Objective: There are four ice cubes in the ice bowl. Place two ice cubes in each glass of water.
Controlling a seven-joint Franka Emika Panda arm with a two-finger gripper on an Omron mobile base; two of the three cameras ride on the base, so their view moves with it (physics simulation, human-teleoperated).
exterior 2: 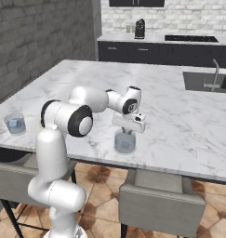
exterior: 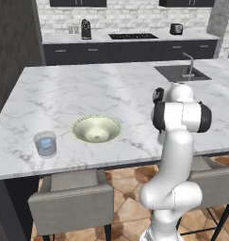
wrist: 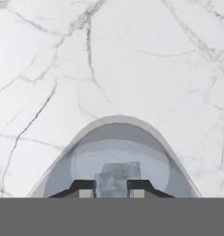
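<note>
Near tumbler (wrist: 118, 156): its lower rim is cut off at the hand view's bottom edge. The pale cube (wrist: 117, 179) inside that tumbler, partly masked by the fingertips (wrist: 83, 186), possibly overlaps another below.

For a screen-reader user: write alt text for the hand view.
Looking straight down, the gripper holds nothing between its two dark fingertips, just above the open mouth of a clear tumbler with pale blue ice in it. The tumbler stands on a white marble counter with grey veins.

White arm (exterior: 175, 155), dark joints
</note>
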